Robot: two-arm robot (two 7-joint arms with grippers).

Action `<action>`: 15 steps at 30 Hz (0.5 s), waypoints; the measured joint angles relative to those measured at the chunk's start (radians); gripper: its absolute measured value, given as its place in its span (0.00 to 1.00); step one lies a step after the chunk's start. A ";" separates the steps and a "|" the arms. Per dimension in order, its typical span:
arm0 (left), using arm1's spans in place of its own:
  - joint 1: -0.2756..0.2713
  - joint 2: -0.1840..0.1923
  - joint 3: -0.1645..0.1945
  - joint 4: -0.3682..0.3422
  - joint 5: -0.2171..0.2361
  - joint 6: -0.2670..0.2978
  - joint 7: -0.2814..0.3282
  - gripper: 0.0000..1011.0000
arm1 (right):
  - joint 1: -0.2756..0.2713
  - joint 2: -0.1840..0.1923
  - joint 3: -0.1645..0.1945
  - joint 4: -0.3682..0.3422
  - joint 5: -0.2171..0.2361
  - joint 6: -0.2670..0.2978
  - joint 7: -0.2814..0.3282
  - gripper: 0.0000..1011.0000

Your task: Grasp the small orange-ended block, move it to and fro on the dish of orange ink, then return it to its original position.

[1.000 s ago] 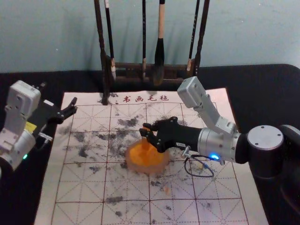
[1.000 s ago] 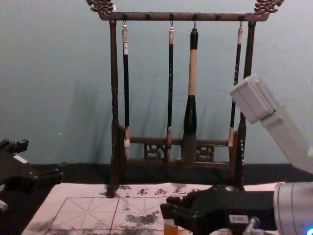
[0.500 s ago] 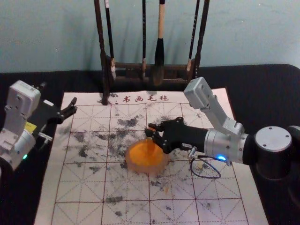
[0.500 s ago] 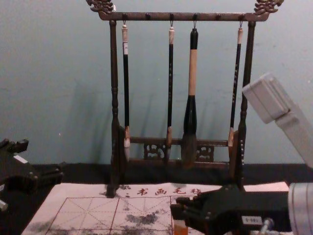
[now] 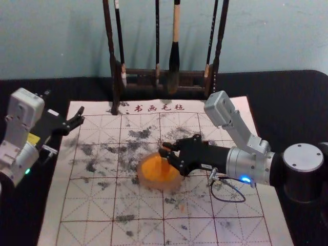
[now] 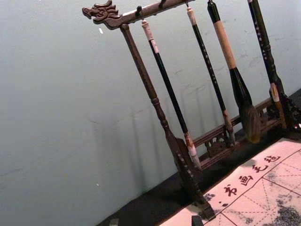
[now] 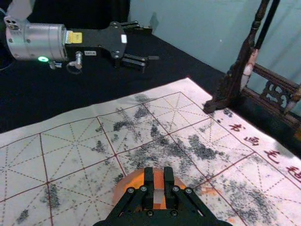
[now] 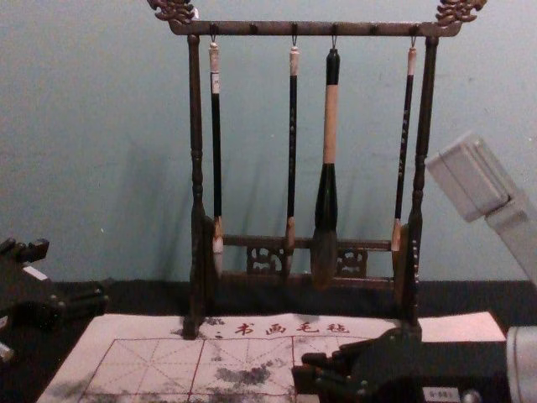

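1. Right wrist view: the right gripper (image 7: 158, 170) has its jaws drawn in narrow on the small block (image 7: 158, 178), one on each flank, so it can be steered without slipping.
2. The block is over the dish (image 5: 145, 180), its lower end towards the orange ink (image 5: 151, 168). Whether it touches the ink I cannot tell. Holding it from the side leaves that end free to dab, which looks like the step in hand; pressing too hard could drag the dish.
3. The dish sits on the gridded mat (image 5: 102, 205), within easy reach of the right arm. Small level strokes inside its rim are called for, then the return.
4. Well apart, at the mat's left edge, the left gripper (image 5: 81, 115) is parked with jaws wide and nothing between them, leaving the dish to the other arm.
5. Behind, a rack (image 8: 315, 28) keeps the hanging brushes (image 8: 331, 126) off the work.
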 joint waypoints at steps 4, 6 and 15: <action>0.000 0.000 0.000 0.000 0.000 0.000 0.000 0.99 | -0.001 -0.002 -0.007 -0.003 0.003 0.000 0.004 0.11; 0.000 0.000 0.000 0.000 0.000 0.000 0.000 0.99 | 0.000 -0.003 -0.009 -0.003 0.003 0.000 0.005 0.11; 0.000 0.000 0.000 0.000 0.000 0.000 0.000 0.99 | 0.013 -0.021 -0.023 0.012 0.003 0.001 0.006 0.11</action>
